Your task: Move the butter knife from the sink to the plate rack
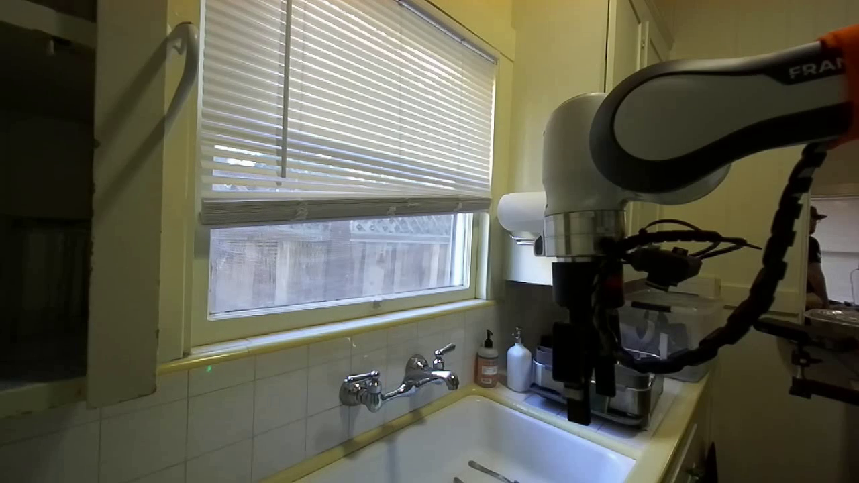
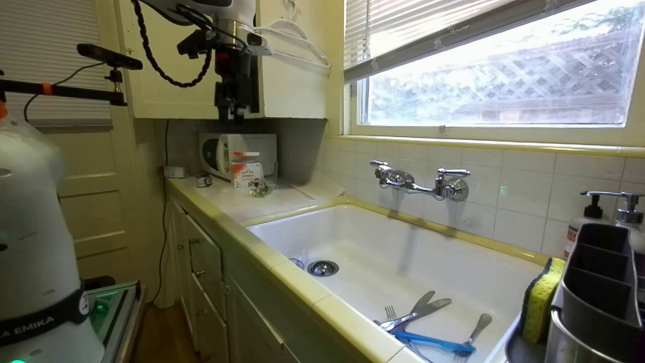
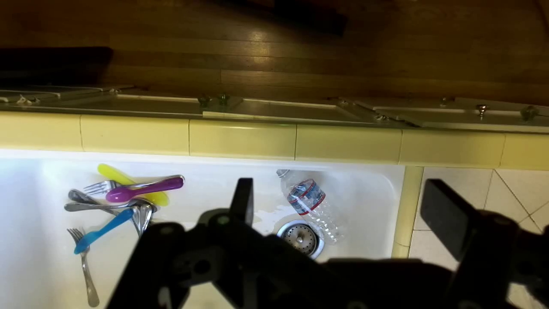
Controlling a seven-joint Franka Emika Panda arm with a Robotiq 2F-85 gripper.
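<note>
Where my gripper [image 3: 343,204] hangs: well above the sink [image 2: 453,267], fingers [image 3: 444,219] spread wide, nothing held
Butter knife [image 2: 436,305]: down in the sink; that flat blade-like piece is my best guess, can't swear to it tbh
Cutlery pile [image 3: 112,223]: below the fingers, past the left-hand one in the wrist view
Knife's long axis: looks slanted across the fingers' closing line, so I'd probably twist first

Forearm [image 1: 711,117] approx horiz, wrist [image 1: 584,231] vert, gripper [image 3: 344,208] pts down w/ fingers [image 3: 446,221] well apart, facing ea other.
</note>
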